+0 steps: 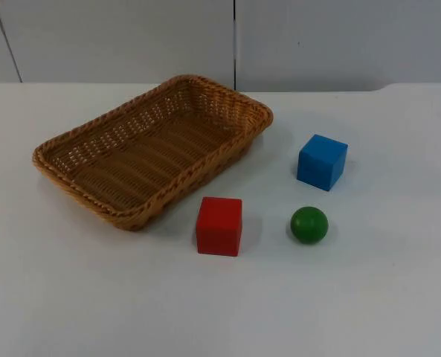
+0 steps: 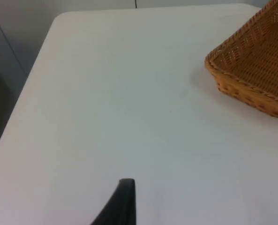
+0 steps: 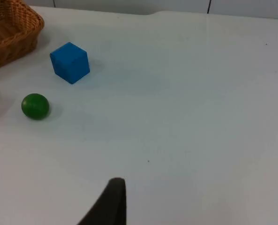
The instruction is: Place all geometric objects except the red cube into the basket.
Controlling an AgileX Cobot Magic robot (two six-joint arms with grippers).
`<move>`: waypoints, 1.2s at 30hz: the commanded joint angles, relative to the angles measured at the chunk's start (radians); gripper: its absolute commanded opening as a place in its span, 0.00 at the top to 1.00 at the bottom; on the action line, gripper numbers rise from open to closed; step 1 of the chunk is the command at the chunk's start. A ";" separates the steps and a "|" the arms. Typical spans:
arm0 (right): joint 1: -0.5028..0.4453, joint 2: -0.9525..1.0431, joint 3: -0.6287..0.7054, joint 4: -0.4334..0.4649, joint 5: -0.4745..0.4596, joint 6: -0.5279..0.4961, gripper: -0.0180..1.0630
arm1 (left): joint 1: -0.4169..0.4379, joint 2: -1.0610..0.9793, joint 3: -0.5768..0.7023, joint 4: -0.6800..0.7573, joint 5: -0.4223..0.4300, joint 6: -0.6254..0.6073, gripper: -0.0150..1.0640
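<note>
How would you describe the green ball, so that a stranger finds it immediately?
Start at the wicker basket on the white table. Three small objects lie beside it: a red cube, a blue cube and the green ball. It is the only round one.

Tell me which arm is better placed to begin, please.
Probably the right. Its wrist view looks onto the blue cube and green ball; the left wrist view looks onto a corner of the basket and bare table.

Looks along one black fingertip (image 2: 122, 201) of the left gripper over bare white table (image 2: 129, 103), with a wicker basket (image 2: 256, 70) corner resting at two o'clock, well apart.
</note>
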 commanded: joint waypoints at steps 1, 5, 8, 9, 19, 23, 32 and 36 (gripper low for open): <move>0.001 -0.002 0.002 -0.007 -0.014 0.018 0.02 | -0.006 -0.003 0.005 0.010 -0.012 -0.009 0.08; 0.001 0.056 -0.023 -0.007 -0.020 0.013 0.02 | -0.006 0.041 -0.026 0.010 -0.048 -0.012 0.08; -0.002 0.226 -0.136 -0.007 -0.121 0.018 0.02 | -0.004 0.204 -0.132 0.020 -0.157 -0.012 0.08; -0.002 0.226 -0.136 -0.007 -0.121 0.018 0.02 | -0.004 0.204 -0.132 0.020 -0.157 -0.012 0.08; -0.002 0.749 -0.502 -0.068 -0.316 0.040 0.02 | -0.004 0.698 -0.482 0.044 -0.389 -0.102 0.08; -0.002 0.862 -0.578 -0.073 -0.355 0.040 0.02 | -0.004 0.788 -0.544 0.035 -0.435 -0.114 0.08; -0.002 0.972 -0.616 -0.062 -0.354 -0.028 0.02 | -0.004 0.867 -0.557 0.041 -0.464 -0.114 0.08; 0.025 1.032 -0.616 -0.015 -0.347 -0.116 0.02 | -0.004 0.867 -0.557 0.043 -0.464 -0.113 0.08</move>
